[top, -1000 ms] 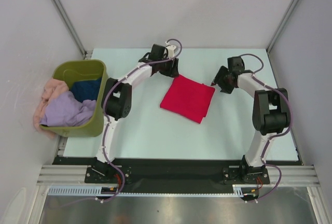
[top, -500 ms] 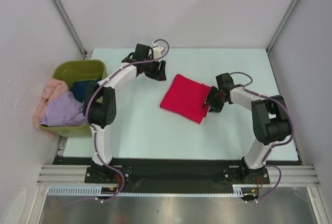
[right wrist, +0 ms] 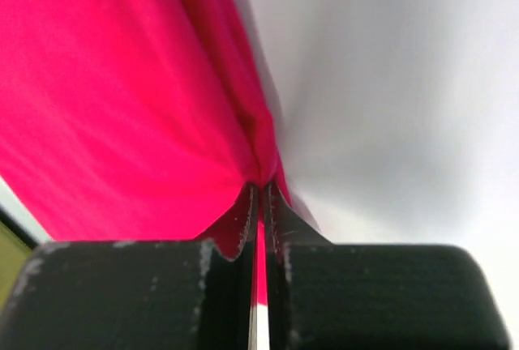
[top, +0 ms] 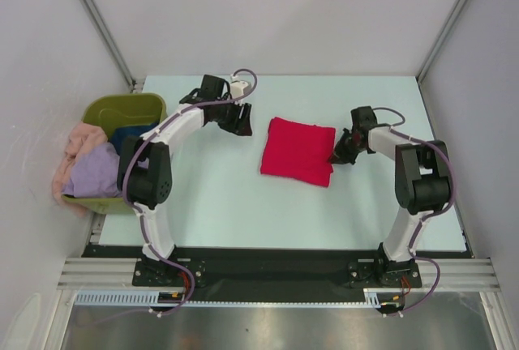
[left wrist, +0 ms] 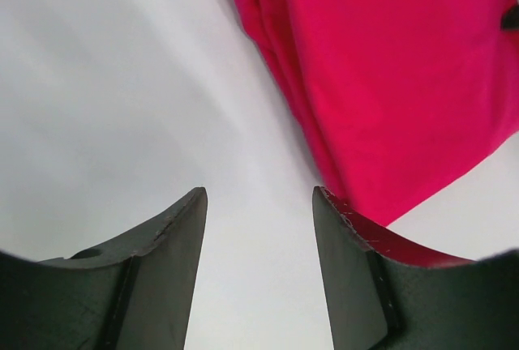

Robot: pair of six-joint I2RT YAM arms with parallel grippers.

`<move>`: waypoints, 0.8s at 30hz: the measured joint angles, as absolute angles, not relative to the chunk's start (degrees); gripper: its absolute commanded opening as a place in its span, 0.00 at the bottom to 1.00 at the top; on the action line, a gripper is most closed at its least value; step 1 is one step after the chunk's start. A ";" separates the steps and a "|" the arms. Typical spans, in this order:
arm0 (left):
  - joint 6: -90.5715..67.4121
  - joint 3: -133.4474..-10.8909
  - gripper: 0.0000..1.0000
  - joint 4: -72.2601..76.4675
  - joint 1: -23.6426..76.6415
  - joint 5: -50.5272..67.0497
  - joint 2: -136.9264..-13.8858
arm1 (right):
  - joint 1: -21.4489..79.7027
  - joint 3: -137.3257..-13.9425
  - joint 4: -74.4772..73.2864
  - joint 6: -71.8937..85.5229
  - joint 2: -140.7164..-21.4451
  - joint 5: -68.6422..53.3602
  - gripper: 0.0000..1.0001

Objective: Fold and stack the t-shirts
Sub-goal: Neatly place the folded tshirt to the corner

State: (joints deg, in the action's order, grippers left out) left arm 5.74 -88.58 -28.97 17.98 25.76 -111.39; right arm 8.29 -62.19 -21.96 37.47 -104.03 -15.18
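Note:
A bright red t-shirt (top: 298,151) lies folded into a rough square in the middle of the table. My right gripper (top: 336,155) is shut on its right edge; in the right wrist view the red t-shirt (right wrist: 122,99) is pinched between the closed fingertips (right wrist: 277,214). My left gripper (top: 242,123) hovers open just left of the red t-shirt (left wrist: 389,74), with only bare table between its fingers (left wrist: 182,236). Lavender (top: 101,173), peach-pink (top: 77,138) and dark blue (top: 134,137) t-shirts are heaped in the tub.
An olive-green plastic tub (top: 122,111) stands at the table's left edge, cloth spilling over its left side. White walls and metal frame posts enclose the table on three sides.
My right gripper moved in onto the red t-shirt's right edge and shut on it; the shirt turned squarer to the table. My left arm drew back to the left, still open.

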 measured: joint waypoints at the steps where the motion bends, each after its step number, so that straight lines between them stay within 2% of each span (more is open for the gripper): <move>1: 6.02 -88.55 0.60 -29.06 17.54 25.76 -111.28 | 7.44 -64.29 -23.14 36.23 -105.36 -15.40 0.00; 11: 6.57 -87.44 0.60 -29.30 13.76 25.67 -109.36 | 2.22 -82.74 -33.47 22.17 -115.70 -15.14 0.00; 18: 7.64 -86.89 0.60 -29.93 13.30 25.36 -109.06 | -3.84 -98.59 -39.42 18.52 -127.11 -15.81 0.00; 24: 8.10 -86.89 0.60 -30.22 13.19 24.29 -109.06 | -7.11 -108.31 -40.73 18.09 -132.25 -14.13 0.00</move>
State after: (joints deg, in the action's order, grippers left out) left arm 8.10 -86.89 -30.22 13.19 24.29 -109.06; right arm -7.11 -108.31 -40.73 18.09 -132.25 -14.13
